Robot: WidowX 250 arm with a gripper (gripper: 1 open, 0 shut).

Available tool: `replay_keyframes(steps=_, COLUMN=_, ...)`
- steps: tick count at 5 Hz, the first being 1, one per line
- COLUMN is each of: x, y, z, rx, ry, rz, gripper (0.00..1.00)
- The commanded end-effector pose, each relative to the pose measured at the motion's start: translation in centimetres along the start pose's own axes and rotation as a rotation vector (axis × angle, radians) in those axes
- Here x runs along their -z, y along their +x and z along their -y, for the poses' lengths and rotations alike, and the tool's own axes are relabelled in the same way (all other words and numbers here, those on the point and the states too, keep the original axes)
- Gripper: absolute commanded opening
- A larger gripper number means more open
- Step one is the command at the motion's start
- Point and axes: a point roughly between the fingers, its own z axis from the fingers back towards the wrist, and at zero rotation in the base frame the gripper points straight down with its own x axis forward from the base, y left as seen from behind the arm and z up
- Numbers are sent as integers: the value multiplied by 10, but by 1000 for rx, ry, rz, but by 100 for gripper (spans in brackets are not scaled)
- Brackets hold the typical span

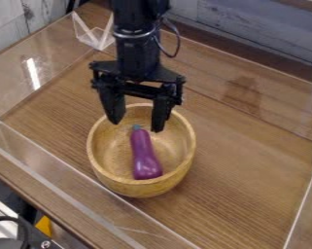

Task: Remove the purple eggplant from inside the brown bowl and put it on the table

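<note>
The purple eggplant (144, 156) lies lengthwise inside the brown bowl (182, 164), its dark stem tip pointing toward the far rim. The bowl sits on the wood-grain table (249, 146), near the front middle. My gripper (137, 118) points straight down over the bowl's far rim, just above the eggplant's stem end. Its two black fingers (114, 109) are spread wide and open, with nothing between them. The right fingertip reaches down to the bowl's rim level; I cannot tell whether it touches.
Clear acrylic walls (42, 170) edge the table on the left, front and right. A small clear acrylic stand (93, 31) sits at the back left. Bare wood shows to the right of the bowl.
</note>
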Motion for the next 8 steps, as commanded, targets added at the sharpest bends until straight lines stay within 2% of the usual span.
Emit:
replay_keyframes(steps=1, x=-3, y=4, z=0, rx=-47, ry=-22, rz=65, gripper=100)
replay_keyframes(steps=4, x=18, y=10, z=4, rx=-108, ry=-78, rz=126, gripper=100)
replay_keyframes(steps=5, x=24, y=12, z=6, rx=-116, ry=-88, rz=140, gripper=100)
replay_keyframes(steps=6, x=28, y=14, z=7, rx=-131, ry=-92, rz=158, gripper=100)
replay_keyframes(steps=8, x=27, y=10, z=14, rx=-147, ry=-81, rz=171, gripper=100)
